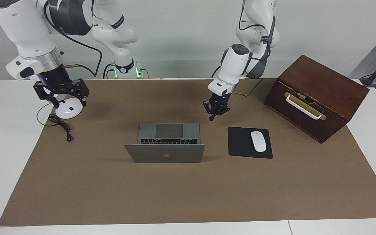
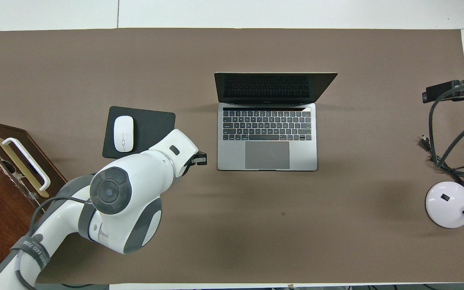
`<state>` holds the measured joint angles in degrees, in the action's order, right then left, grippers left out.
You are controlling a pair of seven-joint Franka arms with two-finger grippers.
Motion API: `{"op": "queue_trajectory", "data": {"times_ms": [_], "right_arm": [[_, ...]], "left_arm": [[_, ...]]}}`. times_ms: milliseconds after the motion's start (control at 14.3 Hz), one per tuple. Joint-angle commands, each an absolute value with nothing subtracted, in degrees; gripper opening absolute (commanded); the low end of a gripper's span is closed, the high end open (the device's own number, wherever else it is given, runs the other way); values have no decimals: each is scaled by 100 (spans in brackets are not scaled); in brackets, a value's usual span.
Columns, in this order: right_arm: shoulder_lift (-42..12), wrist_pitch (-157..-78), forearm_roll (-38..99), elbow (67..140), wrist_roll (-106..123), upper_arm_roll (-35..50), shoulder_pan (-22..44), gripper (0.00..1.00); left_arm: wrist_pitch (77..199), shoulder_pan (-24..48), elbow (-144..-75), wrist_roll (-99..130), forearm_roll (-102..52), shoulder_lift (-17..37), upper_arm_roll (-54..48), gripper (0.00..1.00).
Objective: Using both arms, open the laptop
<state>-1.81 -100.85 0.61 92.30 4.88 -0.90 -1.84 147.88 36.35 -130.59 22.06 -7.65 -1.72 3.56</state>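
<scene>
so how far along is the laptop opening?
Done: laptop stands open, lid raised, keyboard showing. In hand: nothing; left gripper hangs shut over the mat beside the laptop, right gripper open in the air beyond the lamp base. Left: nothing visible beyond parking the arms.

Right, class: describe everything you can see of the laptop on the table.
The laptop is thin, silver-grey and metal-looking, with a dark apple logo on its lid. It stands open on the brown mat, screen dark and facing the robots, black keys and a grey trackpad showing. It lies flat and square, beside the black mouse pad, which is toward the left arm's end. Nothing touches it except the mat; the left pincer hangs shut in the air near its corner.
</scene>
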Motion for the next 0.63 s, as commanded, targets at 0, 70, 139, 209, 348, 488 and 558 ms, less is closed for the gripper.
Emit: {"op": "queue_trajectory", "data": {"times_ms": [0, 70, 139, 209, 348, 488, 558], "right_arm": [[-44, -9941, 149, 9404, 256, -53, -220, 95], [-27, -9845, 149, 9413, 211, -44, -220, 95], [8, -9792, 149, 9448, 202, -44, -220, 95], [9, -9765, 141, 9474, 211, -44, -220, 95], [44, -9485, 141, 9501, 211, -53, -220, 95], [53, -9396, 141, 9501, 202, -53, -229, 95], [44, -9448, 132, 9501, 202, -53, -237, 95]], "left_arm": [[13916, 3297, -12815, 2171, -440, -526, 343, 54], [13669, 3200, -12727, 2171, -439, -623, 343, 100], [13432, 3095, -12648, 2153, -405, -728, 351, 100], [13177, 2937, -12526, 2101, -239, -799, 334, 100], [12702, 2769, -12288, 1812, -62, -870, 351, 100], [12377, 2454, -12095, 1618, -53, -940, 343, 100], [12192, 2322, -11981, 1452, -44, -940, 351, 100]]}}
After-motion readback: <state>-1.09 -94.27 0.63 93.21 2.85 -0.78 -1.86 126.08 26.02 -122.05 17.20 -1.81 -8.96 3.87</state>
